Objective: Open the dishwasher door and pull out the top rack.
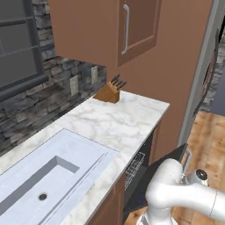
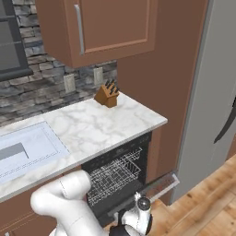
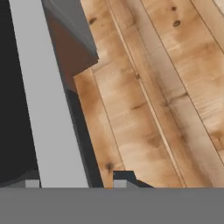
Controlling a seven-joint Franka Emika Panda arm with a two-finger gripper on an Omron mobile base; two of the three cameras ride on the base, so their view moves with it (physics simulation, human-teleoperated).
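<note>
Already the dishwasher door (image 2: pixel 154 186) hangs partly lowered under the bench (image 2: pixel 99 126), the gripper (image 3: pixel 76 181) open around its stiff silver bar handle (image 3: pixel 48 100), while the top rack (image 2: pixel 113 177), probably light and rigid, sits inside, best hooked by its front rod.

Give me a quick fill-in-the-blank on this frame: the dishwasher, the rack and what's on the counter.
1. The dishwasher door hangs ____.
2. The top rack sits ____ the dishwasher.
3. The knife block stands on the ____.
4. In the hand view, the silver bar handle shows over a ____ floor.

Missing words: open; inside; counter; wooden
</note>
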